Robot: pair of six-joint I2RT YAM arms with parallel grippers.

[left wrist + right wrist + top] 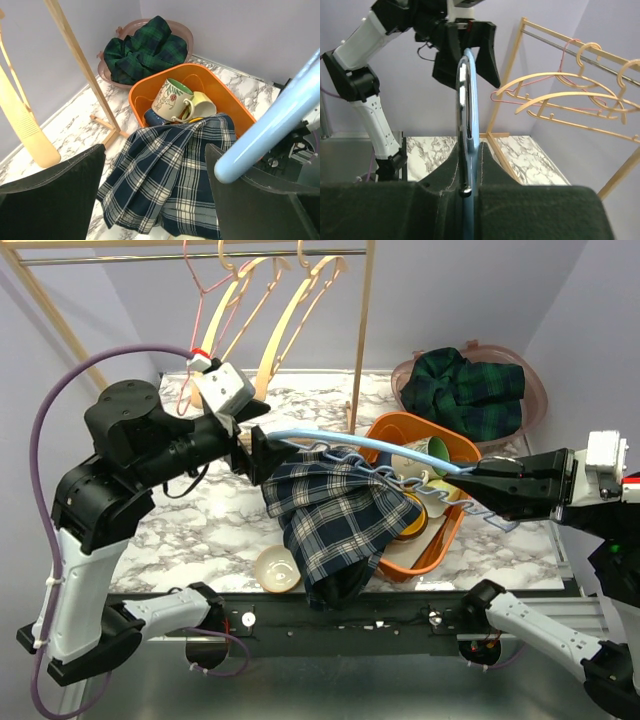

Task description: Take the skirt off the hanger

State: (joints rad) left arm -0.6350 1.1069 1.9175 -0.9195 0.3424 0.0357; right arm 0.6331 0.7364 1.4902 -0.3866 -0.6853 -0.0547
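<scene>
A navy plaid skirt (335, 520) lies below a light blue hanger (330, 440) held level above the table. Its lower folds reach the table's front edge and the orange bin. My right gripper (470, 477) is shut on the hanger's right part; in the right wrist view the hanger (468, 100) runs edge-on out of the closed fingers (445, 175). My left gripper (258, 448) is open at the hanger's left end. In the left wrist view the hanger's end (270, 130) lies against the right finger (260, 200), with the skirt (170, 185) below the open jaws.
An orange bin (452, 532) holds mugs (172, 97). A pink basket (535, 390) with a green plaid cloth (470, 385) stands at the back right. A wooden rack (362, 330) carries several hangers at the back. A white bowl (277, 570) sits near the front edge.
</scene>
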